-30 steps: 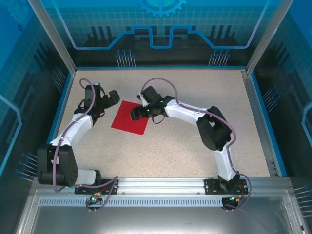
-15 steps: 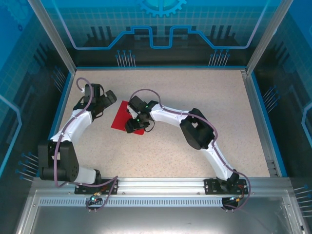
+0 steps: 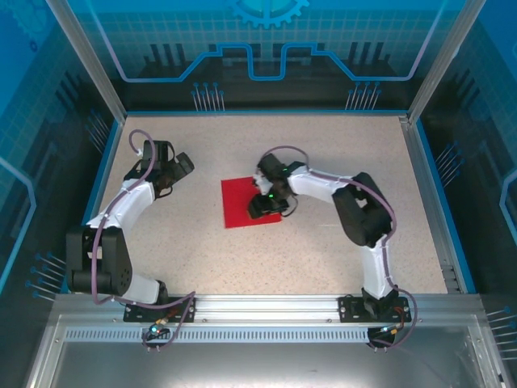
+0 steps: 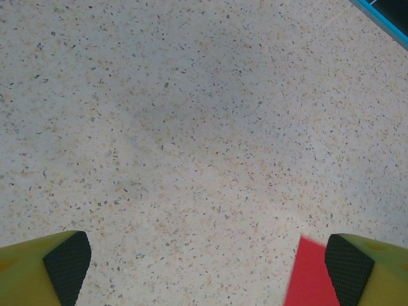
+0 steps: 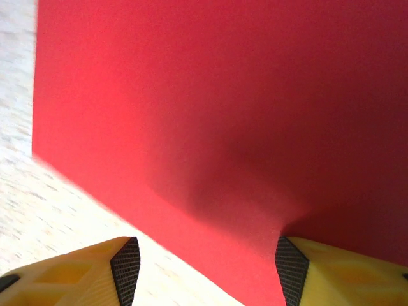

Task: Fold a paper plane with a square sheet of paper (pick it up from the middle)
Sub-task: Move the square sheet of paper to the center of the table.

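Red square sheet of paper (image 3: 241, 203) flat at centre frame on speckled surface (image 3: 323, 267), right claw (image 5: 205, 264) part open, one pad pressing the rippled paper edge, left claw (image 4: 207, 268) wide apart over bare surface, holding nothing

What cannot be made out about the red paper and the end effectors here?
Top external: the right end effector covers the right edge of the square sheet of paper, hiding any contact.
Right wrist: frame edges cut off the sheet's top and right sides.
Left wrist: the bottom edge leaves one corner of the sheet.
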### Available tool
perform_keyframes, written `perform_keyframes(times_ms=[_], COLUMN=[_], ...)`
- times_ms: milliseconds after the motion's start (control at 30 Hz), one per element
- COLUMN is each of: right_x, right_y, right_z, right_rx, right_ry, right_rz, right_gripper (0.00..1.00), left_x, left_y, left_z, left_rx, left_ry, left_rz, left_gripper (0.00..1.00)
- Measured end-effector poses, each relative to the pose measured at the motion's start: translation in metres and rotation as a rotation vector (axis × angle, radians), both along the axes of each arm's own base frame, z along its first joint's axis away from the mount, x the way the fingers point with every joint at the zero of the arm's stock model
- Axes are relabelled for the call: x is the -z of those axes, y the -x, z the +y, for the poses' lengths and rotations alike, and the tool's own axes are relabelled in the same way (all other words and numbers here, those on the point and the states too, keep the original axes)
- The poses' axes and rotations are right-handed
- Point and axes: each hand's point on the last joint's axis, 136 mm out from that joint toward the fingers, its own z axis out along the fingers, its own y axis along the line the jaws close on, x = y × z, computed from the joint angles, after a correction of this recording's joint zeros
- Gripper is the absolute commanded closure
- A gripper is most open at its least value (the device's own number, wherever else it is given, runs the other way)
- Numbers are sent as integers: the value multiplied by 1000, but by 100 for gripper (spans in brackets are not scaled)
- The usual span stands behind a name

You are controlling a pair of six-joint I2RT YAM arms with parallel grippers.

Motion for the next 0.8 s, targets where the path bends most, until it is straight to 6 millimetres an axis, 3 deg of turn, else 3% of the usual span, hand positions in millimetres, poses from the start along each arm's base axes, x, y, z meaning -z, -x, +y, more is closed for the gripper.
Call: perform_keyframes(times_ms=[133,200,400,500,667,800], right_x=[-1,-8,-41,-47,-29,-5], right_y=[-13,-20,-36,-51,-56,-54], right_z=[-65,-75,-58,-37,8,14], right_rx=[104,132,181,167,101,84], right_ry=[80,94,89,161,239,290], right_rz=[-5,-31,-159,-244,-309,-279], right_gripper=[37,36,33,30,24,23], left_x=[3,6,12,13,16,25], left_y=[0,-1,-2,-1,2,2], left_z=[-3,-6,-29,-45,-54,-55], left_rx=[7,13,56,84,91,92], left_ry=[14,37,136,175,210,216], left_rz=[6,15,34,41,55,78], left_gripper=[1,2,1,2,2,2])
